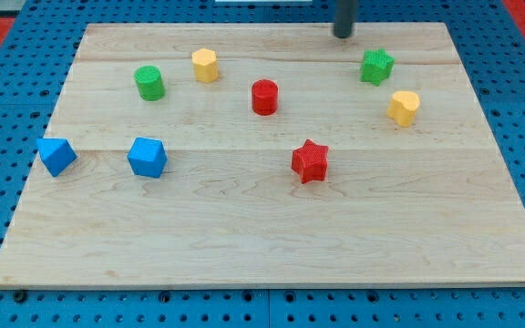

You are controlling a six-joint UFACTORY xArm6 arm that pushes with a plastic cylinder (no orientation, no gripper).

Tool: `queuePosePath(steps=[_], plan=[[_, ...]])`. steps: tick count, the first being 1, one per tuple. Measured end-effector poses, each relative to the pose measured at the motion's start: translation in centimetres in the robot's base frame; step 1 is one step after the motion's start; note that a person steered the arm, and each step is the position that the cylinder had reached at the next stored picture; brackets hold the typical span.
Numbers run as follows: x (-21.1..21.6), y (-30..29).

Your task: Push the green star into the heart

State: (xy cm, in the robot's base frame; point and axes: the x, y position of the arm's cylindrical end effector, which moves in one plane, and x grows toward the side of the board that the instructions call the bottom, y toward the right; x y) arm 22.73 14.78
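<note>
The green star (377, 66) sits near the view's top right on the wooden board (262, 237). The yellow heart (404, 107) lies just below and right of it, a small gap apart. My tip (344, 35) rests at the board's top edge, up and left of the green star, not touching it.
A red star (310, 161) lies at centre right. A red cylinder (264, 97), a yellow hexagonal block (205, 66) and a green cylinder (149, 83) sit in the upper middle and left. Two blue blocks (56, 155) (147, 157) lie at the left.
</note>
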Motion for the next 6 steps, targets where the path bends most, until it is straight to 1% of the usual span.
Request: queuePosePath(steps=[1,2,3,4,5,6], plan=[[5.0,0.1],[7.4,2.4],[7.6,5.7],[8.8,10.6],[11.1,8.9],[13.8,8.5]])
